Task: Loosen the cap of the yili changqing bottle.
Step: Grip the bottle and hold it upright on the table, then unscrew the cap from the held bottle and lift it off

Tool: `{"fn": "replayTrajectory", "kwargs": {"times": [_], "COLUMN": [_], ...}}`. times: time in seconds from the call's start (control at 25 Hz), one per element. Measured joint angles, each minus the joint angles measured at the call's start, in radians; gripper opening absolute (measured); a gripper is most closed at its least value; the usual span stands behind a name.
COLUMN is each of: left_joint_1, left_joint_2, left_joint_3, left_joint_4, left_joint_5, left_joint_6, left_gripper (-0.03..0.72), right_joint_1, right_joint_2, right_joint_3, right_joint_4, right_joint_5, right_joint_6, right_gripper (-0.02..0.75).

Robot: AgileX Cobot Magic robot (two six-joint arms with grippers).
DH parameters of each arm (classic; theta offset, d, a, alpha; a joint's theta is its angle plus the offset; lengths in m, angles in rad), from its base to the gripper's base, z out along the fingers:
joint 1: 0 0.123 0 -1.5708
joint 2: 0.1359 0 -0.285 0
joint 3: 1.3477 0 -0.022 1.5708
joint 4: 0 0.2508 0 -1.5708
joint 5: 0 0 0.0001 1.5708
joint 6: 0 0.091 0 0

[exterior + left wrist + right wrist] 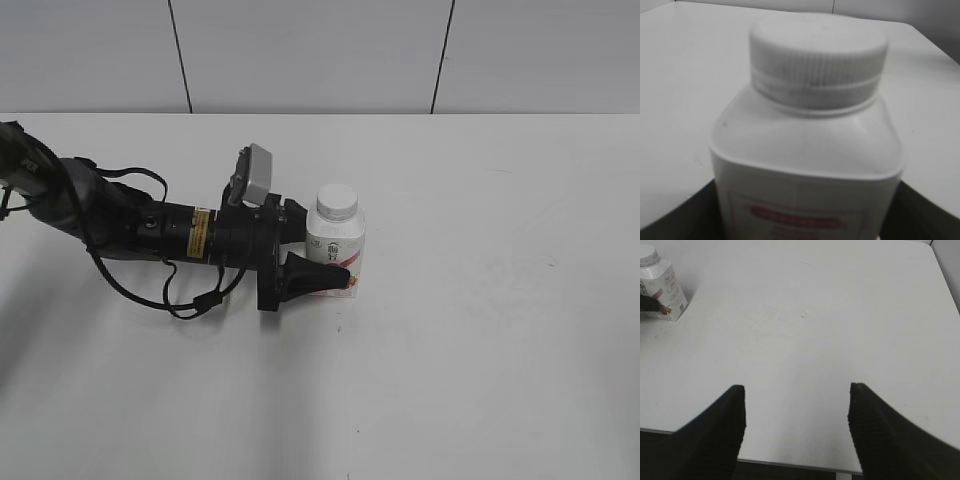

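The yili changqing bottle (pixel 336 240) stands upright near the middle of the white table, its white cap (pixel 337 201) screwed on. My left gripper (pixel 322 252) reaches in from the left and is shut on the bottle's body, one black finger on each side. In the left wrist view the cap (pixel 817 55) and the bottle's shoulder (pixel 805 145) fill the frame, with the fingers (pixel 807 222) dark at the lower corners. My right gripper (pixel 797 410) is open and empty, far from the bottle (pixel 665 287), and out of the exterior view.
The white table (pixel 480 330) carries nothing else in view. A grey panelled wall (pixel 320 50) runs behind it. The left arm's cables (pixel 180 295) lie on the table to the left. The right wrist view shows the table's near edge (pixel 790 462).
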Motion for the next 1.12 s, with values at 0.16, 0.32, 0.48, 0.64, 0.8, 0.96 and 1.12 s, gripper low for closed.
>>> {"fn": "replayTrajectory", "kwargs": {"times": [0.16,0.32,0.48,0.64,0.8,0.96,1.12], "left_joint_1": [0.001,0.001,0.001,0.001,0.001,0.001,0.001], "left_joint_2": [0.012,0.012,0.012,0.012,0.012,0.012,0.012], "left_joint_3": [0.000,0.000,0.000,0.000,0.000,0.000,0.000], "left_joint_4": [-0.001,-0.001,-0.002,-0.003,-0.003,-0.003,-0.003], "left_joint_5": [-0.001,-0.001,-0.001,-0.001,-0.001,-0.001,-0.001], "left_joint_6": [0.012,0.016,0.018,0.018,0.018,0.018,0.018], "left_gripper": [0.492,0.487,0.451,0.426,0.424,0.424,0.421], "right_joint_1": [0.000,0.000,0.000,0.000,0.000,0.000,0.000], "right_joint_2": [0.000,0.000,0.000,0.000,0.000,0.000,0.000], "right_joint_3": [0.000,0.000,0.000,0.000,0.000,0.000,0.000], "right_joint_4": [0.000,0.000,0.000,0.000,0.000,0.000,0.000], "right_joint_5": [0.000,0.000,0.000,0.000,0.000,0.000,0.000], "right_joint_6": [0.000,0.000,0.000,0.000,0.000,0.000,0.000], "right_gripper": [0.514,0.514,0.514,0.514,0.514,0.514,0.514]}}
